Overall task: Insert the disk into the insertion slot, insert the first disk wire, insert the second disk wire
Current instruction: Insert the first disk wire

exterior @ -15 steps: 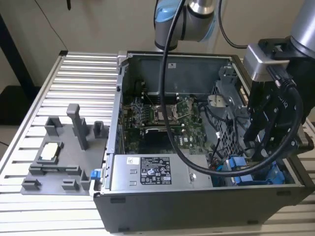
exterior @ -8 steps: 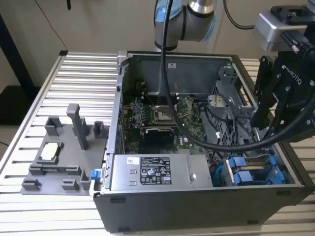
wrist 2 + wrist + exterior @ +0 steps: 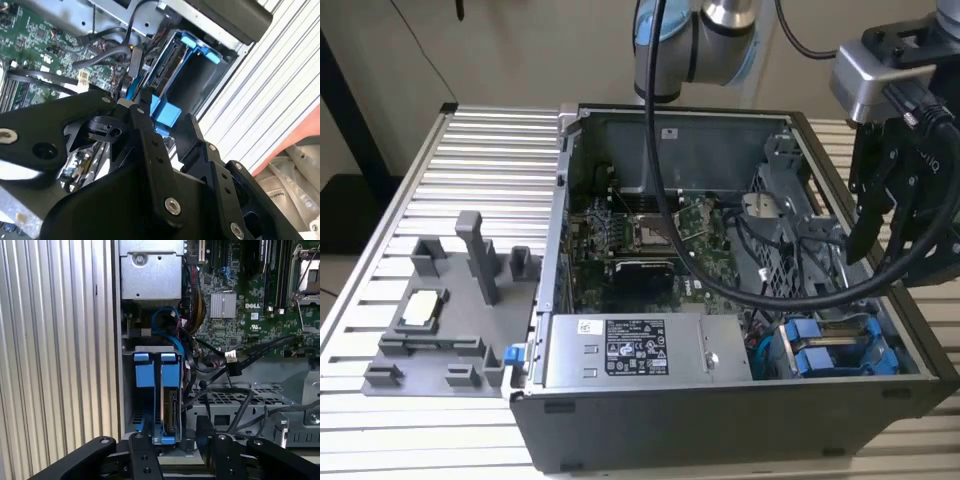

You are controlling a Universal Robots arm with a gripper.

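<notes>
Gripper [image 3: 172, 437]: fingers spread, nothing pinched, hovering over the open case [image 3: 720, 420] at the exterior view's right.
Disk [image 3: 170, 415]: on edge in its blue carrier, seated in the insertion slot [image 3: 152, 349], clear of the fingers.
Cabling: black connector [image 3: 234, 367] lies loose over the perforated cage [image 3: 235, 395].

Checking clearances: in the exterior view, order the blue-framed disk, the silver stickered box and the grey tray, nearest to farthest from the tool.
From the tool:
1. Blue-framed disk, inside the case, exterior view's right.
2. Silver stickered box, along the case's near wall.
3. Grey tray, outside the case, exterior view's left.
</notes>
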